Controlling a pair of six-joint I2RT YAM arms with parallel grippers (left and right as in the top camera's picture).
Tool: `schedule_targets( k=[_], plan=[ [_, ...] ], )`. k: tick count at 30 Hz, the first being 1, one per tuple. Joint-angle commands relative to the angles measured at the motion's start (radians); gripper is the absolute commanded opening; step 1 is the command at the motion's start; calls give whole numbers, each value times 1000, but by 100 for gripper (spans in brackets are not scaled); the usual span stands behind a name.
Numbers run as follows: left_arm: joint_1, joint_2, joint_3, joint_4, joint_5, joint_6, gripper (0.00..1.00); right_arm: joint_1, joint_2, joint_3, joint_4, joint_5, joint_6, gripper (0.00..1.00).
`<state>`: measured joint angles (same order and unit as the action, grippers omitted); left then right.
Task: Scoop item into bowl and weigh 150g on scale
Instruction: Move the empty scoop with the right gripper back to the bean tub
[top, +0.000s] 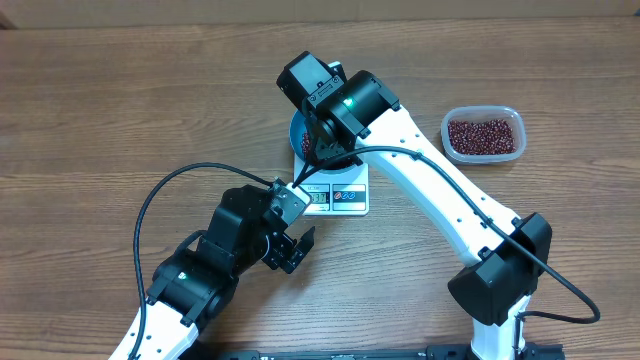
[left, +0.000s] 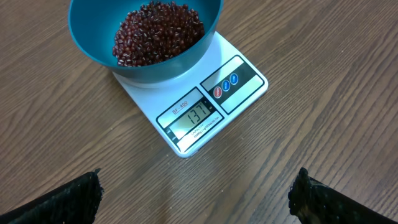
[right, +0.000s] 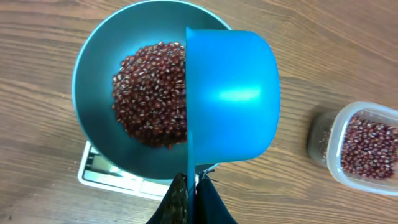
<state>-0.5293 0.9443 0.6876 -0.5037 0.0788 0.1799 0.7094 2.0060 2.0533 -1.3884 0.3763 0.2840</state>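
Blue plastic clenched in the right hand (right: 193, 190): found the scoop (right: 233, 93) gripped by its handle and turned on edge over the right half of the bowl (right: 93, 81), mouth toward the beans (right: 149, 93), inside hidden. Found the bowl sitting on the scale (right: 99, 173), with a fair heap of beans in it. Read 137 on the display (left: 196, 115), so judged the job mostly done and still short of the 150 wanted, probably one small top-up from the tub (right: 318, 142) lying well apart to the right. Found the left hand (left: 196, 199) released, grasping nothing, hovering over the bench (left: 348, 124) on the near side of the scale. Counted two hands, one scoop, one bowl, one scale, one tub, and beans in two lots, too many to number.
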Motion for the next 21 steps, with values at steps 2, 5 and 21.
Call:
schedule_targets(
  k=[2,5,21],
  plan=[
    [5,-2,0,3,18,-1,100,-1,-22,36,3,42,4,4],
    [5,-2,0,3,18,-1,100,-1,-22,36,4,43,4,4],
    [5,-2,0,3,18,-1,99,-54,-40,36,-64,262,136,4]
  ],
)
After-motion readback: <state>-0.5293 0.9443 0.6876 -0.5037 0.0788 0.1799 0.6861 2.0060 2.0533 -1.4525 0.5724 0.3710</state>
